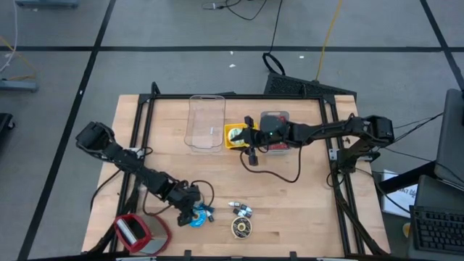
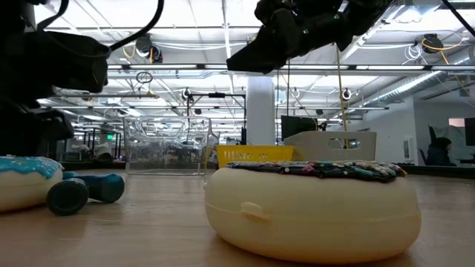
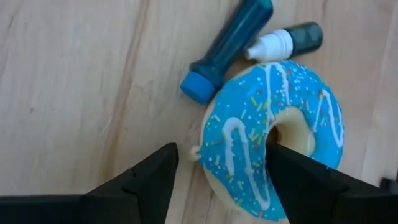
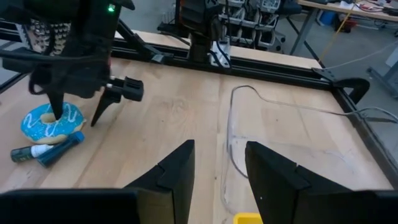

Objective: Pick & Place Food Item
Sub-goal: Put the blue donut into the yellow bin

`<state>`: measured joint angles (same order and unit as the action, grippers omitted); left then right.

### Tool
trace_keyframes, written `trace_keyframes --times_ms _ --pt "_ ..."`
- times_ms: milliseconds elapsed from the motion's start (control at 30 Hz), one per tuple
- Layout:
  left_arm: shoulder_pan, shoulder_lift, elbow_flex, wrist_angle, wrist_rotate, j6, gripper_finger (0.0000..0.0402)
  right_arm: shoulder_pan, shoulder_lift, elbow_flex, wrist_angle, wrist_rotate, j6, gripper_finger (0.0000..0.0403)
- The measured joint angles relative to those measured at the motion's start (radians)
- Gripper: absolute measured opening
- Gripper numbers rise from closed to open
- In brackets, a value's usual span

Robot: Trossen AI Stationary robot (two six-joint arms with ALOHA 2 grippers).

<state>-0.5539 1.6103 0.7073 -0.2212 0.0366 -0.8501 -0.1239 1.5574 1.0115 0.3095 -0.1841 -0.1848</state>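
A blue-frosted donut with sprinkles lies flat on the wooden table, near its front left. My left gripper is open and points steeply down at it. One finger stands over the donut's hole. The other stands outside the ring, with a gap to the donut's edge. My right gripper is open with nothing between its fingers. It hovers well above the table's middle, beside a clear container.
Two blue tubes lie right beside the blue donut. A dark-frosted cream donut sits near the front edge, with several small bottles behind it. There is a red-and-white item at the front left, and a yellow box near the container, with a grey tray beyond the box.
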Motion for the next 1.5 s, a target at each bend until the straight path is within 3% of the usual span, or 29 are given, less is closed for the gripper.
trace_keyframes --times_ms 200,467,600,700,833,1067,1133,1300,1500 --pt "-0.008 -0.028 -0.004 -0.012 -0.007 0.032 0.0224 0.015 0.000 0.000 -0.007 0.000 -0.002 0.0130" --pt "-0.009 -0.146 -0.009 -0.042 0.086 0.070 0.0091 0.015 0.000 0.000 -0.026 0.000 0.008 0.0130" --pt "-0.007 -0.235 -0.009 -0.086 0.055 0.084 0.0026 0.015 0.000 0.000 -0.050 -0.001 0.009 0.0130" --pt "-0.009 -0.309 -0.009 -0.122 -0.043 0.112 0.0012 0.015 0.000 0.000 -0.053 -0.001 0.037 0.0130" --pt "0.005 -0.394 -0.008 -0.160 -0.265 0.237 0.0033 0.015 0.000 0.000 -0.039 -0.001 0.067 0.0130" --pt "0.085 -0.469 -0.008 -0.062 -0.827 0.595 0.0032 0.015 0.000 0.000 -0.019 -0.002 0.113 0.0130" --pt "0.125 -0.469 -0.008 0.008 -0.939 0.725 0.0029 0.015 0.000 0.000 0.008 -0.002 0.146 0.0130" --pt "0.234 -0.466 -0.008 0.172 -1.003 1.005 0.0031 0.015 0.041 0.000 0.154 -0.001 0.246 0.0130" --pt "0.343 -0.430 -0.007 0.259 -0.919 1.165 0.0028 0.008 0.144 0.000 0.358 -0.001 0.294 0.0164"
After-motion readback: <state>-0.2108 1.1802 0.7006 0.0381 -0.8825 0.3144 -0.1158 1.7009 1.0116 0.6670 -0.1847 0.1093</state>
